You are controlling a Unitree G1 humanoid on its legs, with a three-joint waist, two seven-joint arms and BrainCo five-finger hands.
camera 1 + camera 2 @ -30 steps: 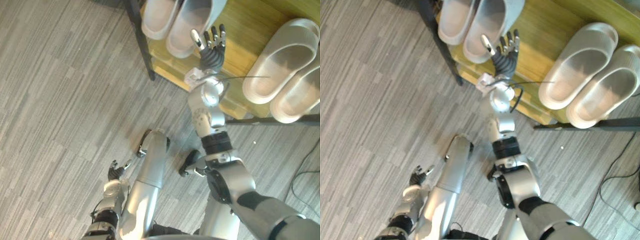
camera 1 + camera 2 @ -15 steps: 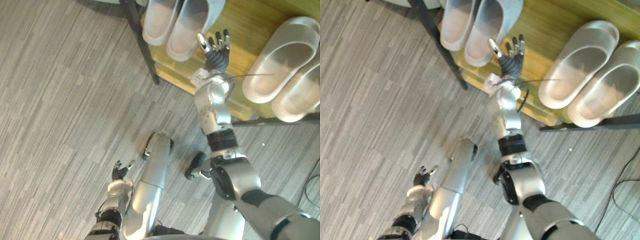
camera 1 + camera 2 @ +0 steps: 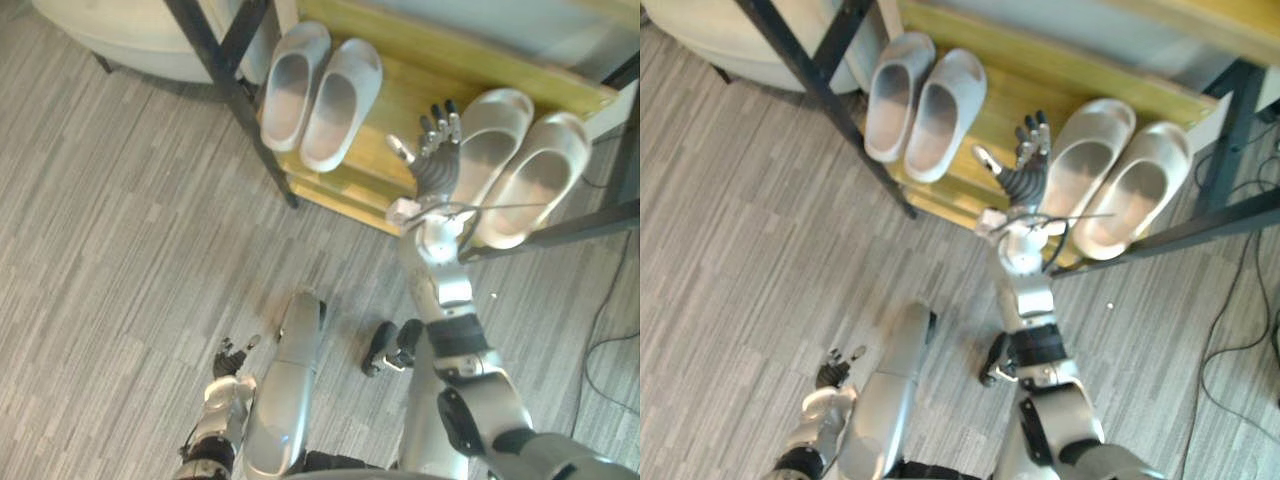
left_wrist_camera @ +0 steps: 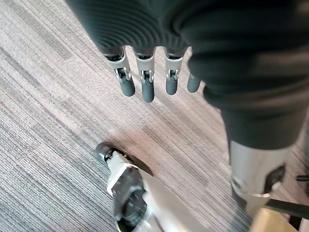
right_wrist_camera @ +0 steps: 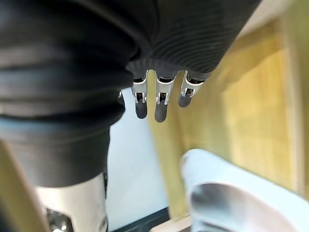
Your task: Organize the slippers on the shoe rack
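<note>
You find the left pair of pale grey rubber slippers [image 3: 340, 100] and the right pair [image 3: 535, 180] side by side on the yellow wooden rack shelf [image 3: 400, 100]. The right hand [image 3: 437, 160] hovers between the pairs, fingers spread, holding nothing. The left hand [image 3: 228, 355] hangs low over the grey striped floor [image 3: 120, 250], fingers straight.

Wears a dark ribbed cover [image 5: 193, 29] over wrist and back of right hand [image 3: 437, 165] and left hand [image 3: 229, 356], ends silver fingers [image 4: 147, 83] in dark tips, carries rounded silver-grey arm shells [image 3: 441, 268] with a black band [image 3: 455, 335] behind the right hand.
</note>
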